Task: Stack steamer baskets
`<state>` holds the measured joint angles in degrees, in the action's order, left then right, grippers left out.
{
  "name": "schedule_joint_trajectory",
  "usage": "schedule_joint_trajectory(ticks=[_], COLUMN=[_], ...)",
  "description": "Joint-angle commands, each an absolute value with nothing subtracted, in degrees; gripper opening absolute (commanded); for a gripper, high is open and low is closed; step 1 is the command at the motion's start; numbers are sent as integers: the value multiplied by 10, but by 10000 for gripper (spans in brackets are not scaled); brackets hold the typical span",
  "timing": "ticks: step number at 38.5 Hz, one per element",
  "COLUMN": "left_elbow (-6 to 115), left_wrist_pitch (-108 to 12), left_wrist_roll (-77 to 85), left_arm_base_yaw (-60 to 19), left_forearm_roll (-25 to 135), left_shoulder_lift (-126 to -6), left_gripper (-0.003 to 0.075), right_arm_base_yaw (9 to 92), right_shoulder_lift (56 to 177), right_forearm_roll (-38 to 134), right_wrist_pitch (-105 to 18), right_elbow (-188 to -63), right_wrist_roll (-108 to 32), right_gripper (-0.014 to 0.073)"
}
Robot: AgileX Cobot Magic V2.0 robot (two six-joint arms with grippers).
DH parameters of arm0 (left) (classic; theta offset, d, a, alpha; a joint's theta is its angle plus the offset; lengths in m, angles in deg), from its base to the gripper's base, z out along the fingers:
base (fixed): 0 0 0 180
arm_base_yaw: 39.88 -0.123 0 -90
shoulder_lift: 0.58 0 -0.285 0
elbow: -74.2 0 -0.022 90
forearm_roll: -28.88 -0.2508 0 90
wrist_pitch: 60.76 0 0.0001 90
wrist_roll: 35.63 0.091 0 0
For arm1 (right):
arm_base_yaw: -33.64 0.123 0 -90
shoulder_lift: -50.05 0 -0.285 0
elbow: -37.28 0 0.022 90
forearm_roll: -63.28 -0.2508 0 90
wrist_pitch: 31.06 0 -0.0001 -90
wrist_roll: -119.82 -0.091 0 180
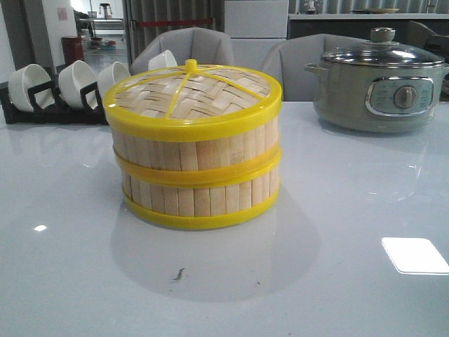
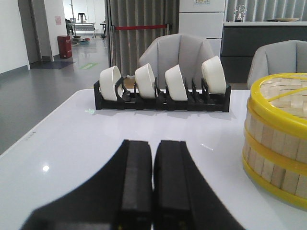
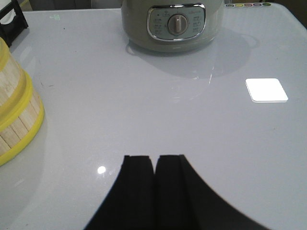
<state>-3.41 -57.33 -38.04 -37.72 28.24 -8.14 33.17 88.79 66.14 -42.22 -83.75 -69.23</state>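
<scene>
Two steamer baskets stand stacked in the middle of the table, the upper basket on the lower basket. The woven bamboo lid with yellow rim sits on top. The stack also shows at the edge of the left wrist view and of the right wrist view. My left gripper is shut and empty over the table, apart from the stack. My right gripper is shut and empty over bare table. Neither gripper shows in the front view.
A grey-green electric pot with glass lid stands at the back right. A black rack with white bowls stands at the back left. A bright light patch lies on the white glossy table. Grey chairs stand behind.
</scene>
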Motion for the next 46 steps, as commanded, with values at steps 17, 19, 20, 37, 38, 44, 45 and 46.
schedule_joint_trajectory(ticks=[17, 19, 20, 37, 38, 44, 45, 46], left_elbow=[-34, -34, -34, -34, -34, -34, -34, -34], left_wrist_pitch=[-624, -623, -623, -623, -623, -623, -623, -623], left_wrist_roll=[-382, -382, -382, -382, -382, -382, -382, -382], left_arm_base_yaw=[-362, -362, -362, -362, -362, -362, -362, -362], left_forearm_roll=[289, 289, 289, 289, 289, 289, 289, 289], left_shoulder_lift=[-73, -73, -73, -73, -73, -73, -73, -73], left_gripper=[94, 94, 94, 94, 94, 94, 94, 94], right_arm_base_yaw=[329, 329, 329, 329, 329, 329, 329, 329], right_shoulder_lift=[888, 888, 888, 888, 888, 888, 888, 888], right_forearm_roll=[670, 670, 670, 670, 670, 670, 670, 670], right_wrist_pitch=[-375, -375, -375, -375, -375, -375, -375, -375], right_elbow=[-855, -855, -855, -855, -855, -855, -855, -855], right_wrist_roll=[-689, -689, -689, -689, -689, -689, -689, -689], right_gripper=[52, 52, 52, 52, 52, 52, 52, 52])
